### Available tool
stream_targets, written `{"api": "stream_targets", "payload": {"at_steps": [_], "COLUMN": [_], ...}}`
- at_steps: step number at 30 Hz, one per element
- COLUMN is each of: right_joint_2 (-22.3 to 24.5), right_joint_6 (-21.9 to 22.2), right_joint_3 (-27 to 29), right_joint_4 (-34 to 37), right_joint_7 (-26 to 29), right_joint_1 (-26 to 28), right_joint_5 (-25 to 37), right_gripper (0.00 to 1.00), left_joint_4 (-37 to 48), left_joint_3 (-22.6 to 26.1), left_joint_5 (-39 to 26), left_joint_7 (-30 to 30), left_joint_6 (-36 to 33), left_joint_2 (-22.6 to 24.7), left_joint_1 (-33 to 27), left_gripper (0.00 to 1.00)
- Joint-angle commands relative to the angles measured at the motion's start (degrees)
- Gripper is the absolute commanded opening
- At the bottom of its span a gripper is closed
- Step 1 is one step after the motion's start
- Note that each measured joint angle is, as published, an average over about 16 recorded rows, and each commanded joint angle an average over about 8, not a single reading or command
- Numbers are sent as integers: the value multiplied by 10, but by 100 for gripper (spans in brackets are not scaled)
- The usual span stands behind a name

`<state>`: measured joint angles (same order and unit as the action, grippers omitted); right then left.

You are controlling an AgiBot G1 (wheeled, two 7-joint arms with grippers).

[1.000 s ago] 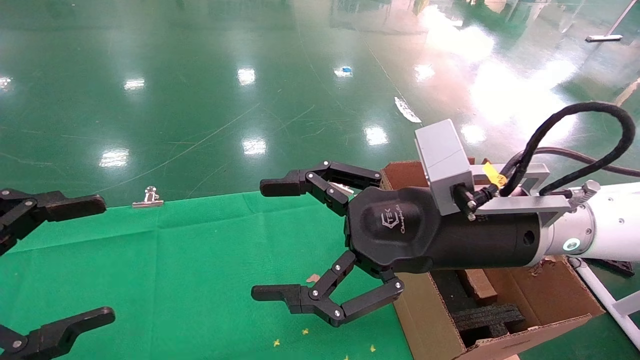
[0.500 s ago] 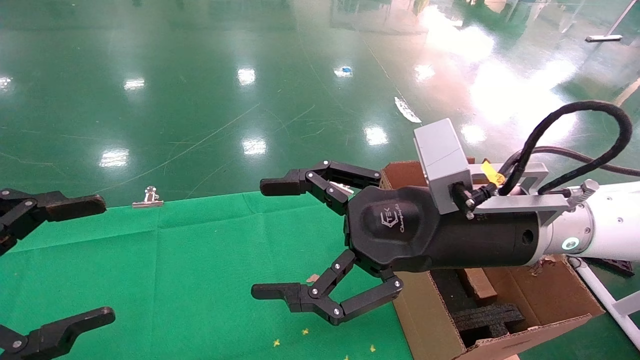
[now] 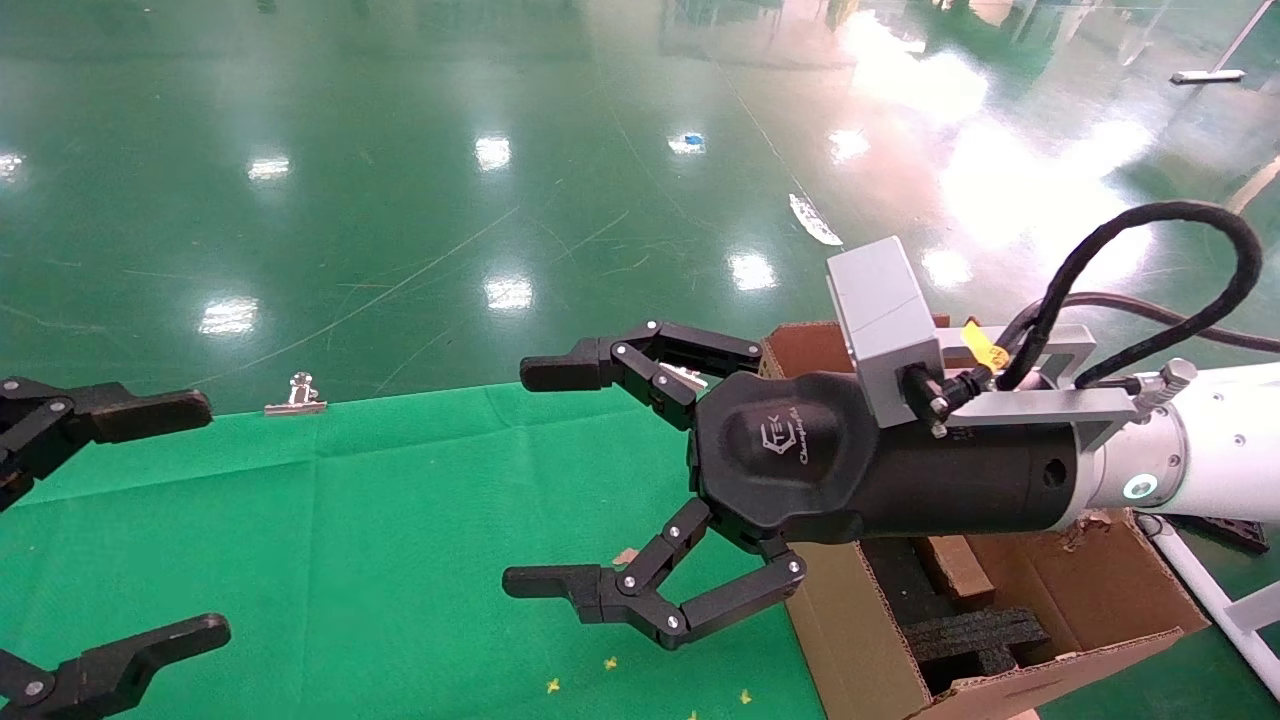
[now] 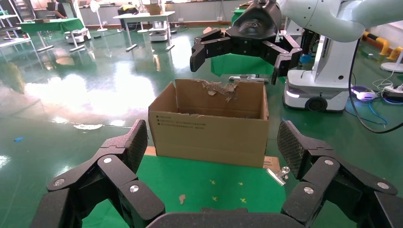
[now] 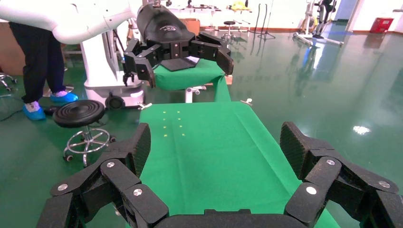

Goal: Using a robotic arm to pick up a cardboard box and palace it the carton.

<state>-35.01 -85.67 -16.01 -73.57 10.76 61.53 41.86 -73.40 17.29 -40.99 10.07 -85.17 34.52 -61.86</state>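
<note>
Head view: the right claw [image 3: 545, 480] hangs spread wide and empty over the green surface [image 3: 400, 540], just beside the carton [image 3: 850, 640] — the cardboard box [image 3: 955, 570] lies inside it; the left claw [image 3: 150, 520] gapes open too, well apart

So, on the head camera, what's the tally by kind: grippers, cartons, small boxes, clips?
grippers: 2, left gripper and right gripper
carton: 1
cardboard box: 1, inside the carton
binder clip: 1
total: 5
</note>
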Motion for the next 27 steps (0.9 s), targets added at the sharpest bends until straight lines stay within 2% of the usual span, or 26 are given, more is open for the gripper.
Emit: {"api": "stream_targets", "payload": {"at_steps": [1,27], "right_joint_2": [0,0], "right_joint_6": [0,0], "right_joint_3": [0,0], "right_joint_4": [0,0], "right_joint_7": [0,0], "right_joint_1": [0,1], "right_joint_5": [0,0], "right_gripper": [100,100], "left_joint_4": [0,0], "left_joint_3": [0,0], "left_joint_5": [0,0], "left_joint_7": [0,0], "left_joint_6": [0,0], "left_joint_2": [0,0], "left_joint_1": [0,0], "left_gripper": [100,100]}}
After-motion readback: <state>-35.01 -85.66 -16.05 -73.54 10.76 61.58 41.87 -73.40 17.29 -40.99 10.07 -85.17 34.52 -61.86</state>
